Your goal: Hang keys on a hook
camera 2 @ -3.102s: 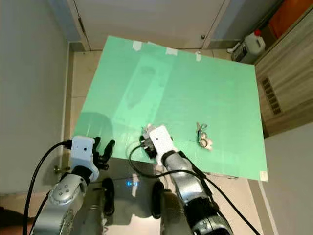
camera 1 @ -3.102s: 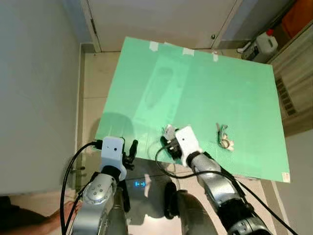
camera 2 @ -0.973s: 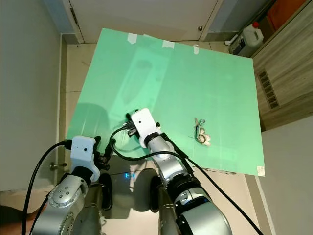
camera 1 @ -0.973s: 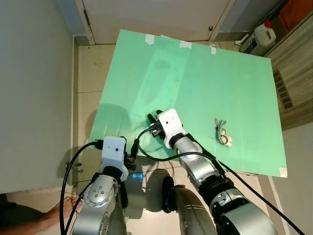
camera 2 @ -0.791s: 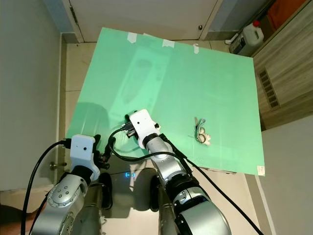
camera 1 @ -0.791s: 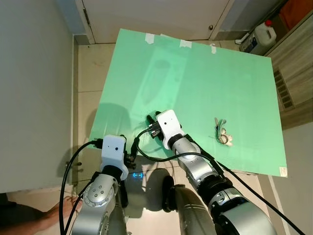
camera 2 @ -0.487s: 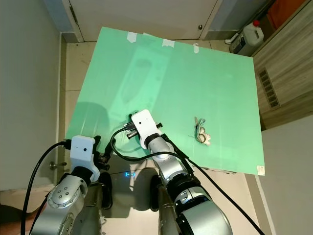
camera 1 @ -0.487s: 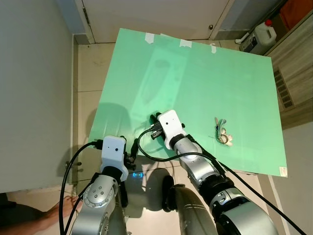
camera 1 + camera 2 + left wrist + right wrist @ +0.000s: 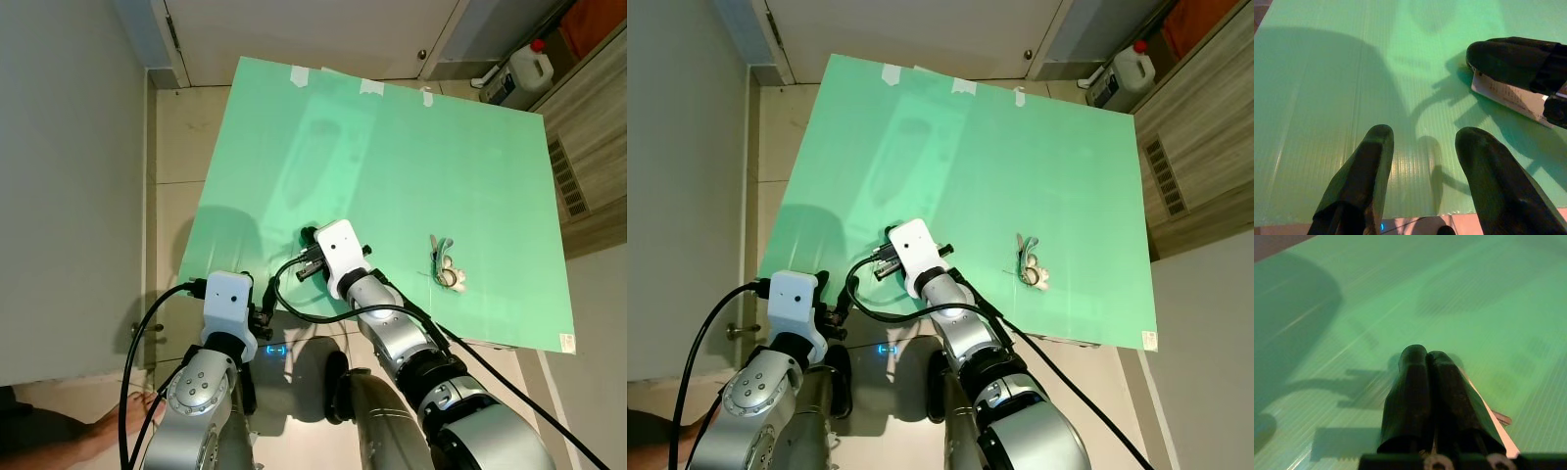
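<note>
Green corrugated sheet (image 9: 392, 147) covers the table top ahead of the robot, taped along its far edge in front of a pale door (image 9: 313, 34). Beige floor tiles (image 9: 181, 137) run down its left side beside a grey wall (image 9: 69, 176).

At the left, a person's bare foot (image 9: 122, 423) shows on the tiles at the bottom of the head views. Next to it the left arm is raised with its white wrist block, and the left gripper (image 9: 1422, 147) hangs above the near edge of the green sheet, its two black fingers (image 9: 1369, 166) held well apart with nothing between them.

Toward the middle, the right arm reaches forward over the near part of the sheet. The right gripper (image 9: 1427, 360) points down at the sheet with its fingers pressed together; a thin white card-like tag (image 9: 1493, 423) with a bit of metal beside it shows just under and beside the fingers. Whether the fingers pinch that tag cannot be told. The left wrist view shows the same white tag (image 9: 1508, 98) lying under the black fingertips.

Further right, well apart from both grippers, a small bunch of keys (image 9: 446, 269) with a white fob and a greenish strap lies flat on the sheet. Beyond the far right corner stands a white plastic jug (image 9: 527, 70), next to a wooden cabinet (image 9: 588, 117) with a vent grille.
</note>
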